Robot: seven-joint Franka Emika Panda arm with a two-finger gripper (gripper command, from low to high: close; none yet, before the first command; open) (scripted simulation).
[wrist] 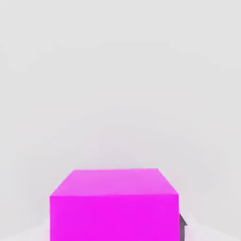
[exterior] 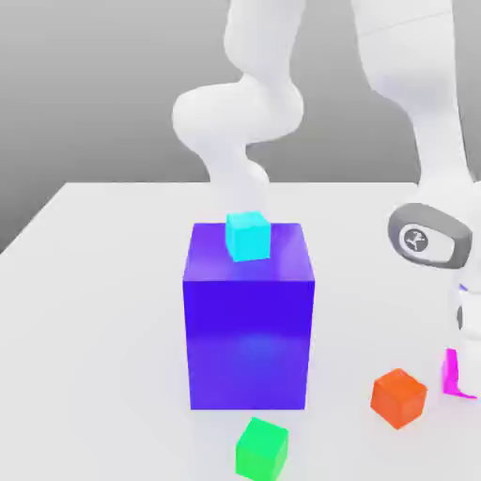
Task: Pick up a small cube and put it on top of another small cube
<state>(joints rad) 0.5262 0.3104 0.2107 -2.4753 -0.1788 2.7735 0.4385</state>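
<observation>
A small magenta cube (wrist: 114, 207) sits close under the hand, with a dark finger (wrist: 181, 227) pressed against its side. In the exterior view the magenta cube (exterior: 452, 372) rests on the white table at the far right, partly cut off by the frame edge, and my gripper (exterior: 458, 374) is down over it, shut on it. A small cyan cube (exterior: 248, 235) stands on top of a large blue cube (exterior: 248, 324). A small orange cube (exterior: 398, 396) lies just left of the magenta one. A small green cube (exterior: 261, 449) lies in front of the blue cube.
The white arm (exterior: 427, 141) comes down along the exterior view's right, with its base link (exterior: 240, 122) behind the blue cube. The white table (exterior: 94, 329) stretches to the left of the blue cube.
</observation>
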